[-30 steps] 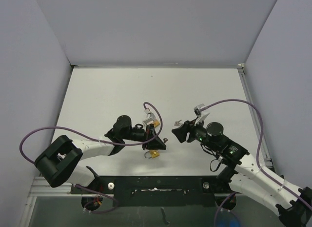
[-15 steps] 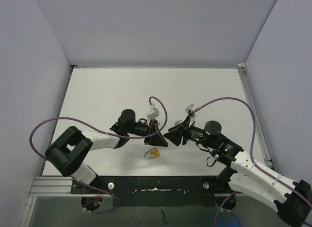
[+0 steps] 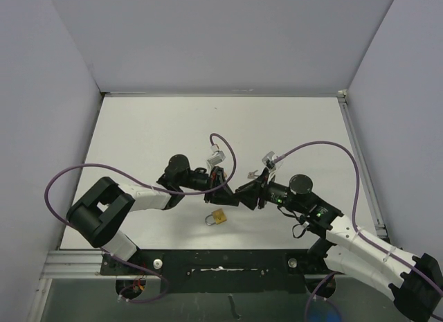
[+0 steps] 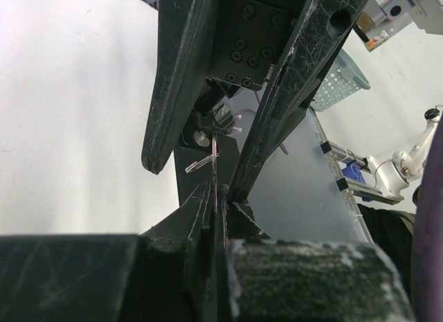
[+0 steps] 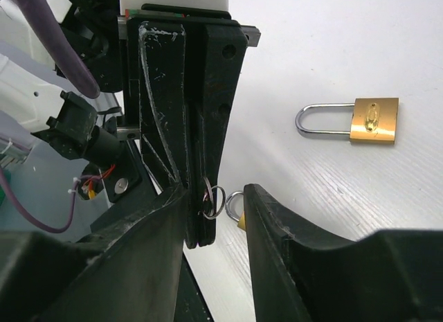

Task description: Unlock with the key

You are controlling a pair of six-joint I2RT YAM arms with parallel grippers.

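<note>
Right wrist view: left tool [image 5: 199, 228] pinches a small silver key with ring [image 5: 214, 201], right tool [image 5: 217, 194] spread astride it, gold brass padlock with steel shackle [image 5: 374, 120] lies apart on white tabletop [image 5: 332, 45], apparently locked, so insertion and turning remain.

A white table [image 3: 152, 128] stands enclosed on three sides by plain pale grey walls [image 3: 228, 38], evenly lit.

Top view looks down; close right wrist shares the padlock [image 3: 219, 217].
</note>
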